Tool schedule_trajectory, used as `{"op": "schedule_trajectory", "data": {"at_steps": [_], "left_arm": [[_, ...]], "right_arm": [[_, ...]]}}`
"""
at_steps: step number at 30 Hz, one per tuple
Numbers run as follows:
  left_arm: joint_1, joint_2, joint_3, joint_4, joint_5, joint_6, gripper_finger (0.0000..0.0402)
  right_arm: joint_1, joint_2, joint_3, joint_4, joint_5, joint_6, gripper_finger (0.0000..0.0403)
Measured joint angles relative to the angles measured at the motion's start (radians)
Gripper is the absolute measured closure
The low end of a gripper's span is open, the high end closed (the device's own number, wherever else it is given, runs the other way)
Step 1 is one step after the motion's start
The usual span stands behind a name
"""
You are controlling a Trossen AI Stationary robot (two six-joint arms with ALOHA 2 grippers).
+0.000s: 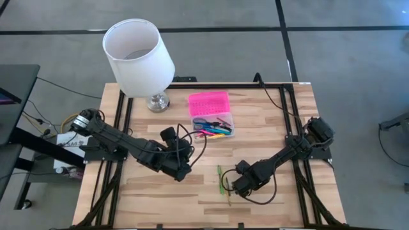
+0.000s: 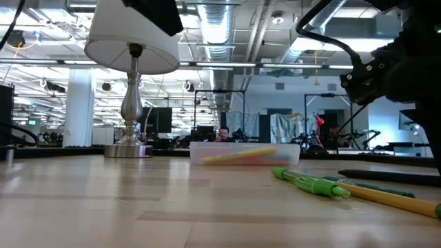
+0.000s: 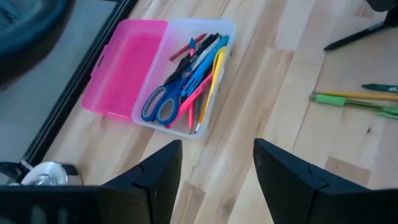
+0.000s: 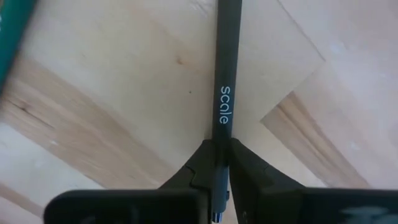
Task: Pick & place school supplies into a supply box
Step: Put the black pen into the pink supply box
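Right pincer [image 4: 216, 163] pinches a black pen [image 4: 224, 81] on the tabletop [image 1: 268, 121]; left pincer [image 3: 217, 168] hangs spread near the supply box [image 3: 155, 74].

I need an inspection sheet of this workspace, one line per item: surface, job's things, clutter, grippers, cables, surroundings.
Surface: wooden table, pale planks, black frame along its edges.
Job's things: supply box open, pink lid folded flat; scissors and coloured pens inside. Green pen and yellow pencil lie loose on the table. Black pen between the right gripper's fingers.
Clutter: white lamp beside the box.
Grippers: left gripper open, empty, facing the box; right gripper shut on the black pen, low over the table.
Cables: black cable looped on the left arm.
Surroundings: grey floor, workshop room with ceiling lights beyond.
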Motion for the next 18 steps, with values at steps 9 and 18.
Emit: {"op": "schedule_trajectory", "data": {"at_steps": [9,18], "left_arm": [[0.020,0.000,-0.012,0.023,-0.023,0.016,0.0207],[0.038,0.000,-0.012,0.021,-0.029,0.014,0.0207]], "right_arm": [[0.004,0.000,0.000,-0.009,0.011,-0.016,0.0388],[0.012,-0.054,0.011,-0.074,0.094,-0.059,0.0394]]}}
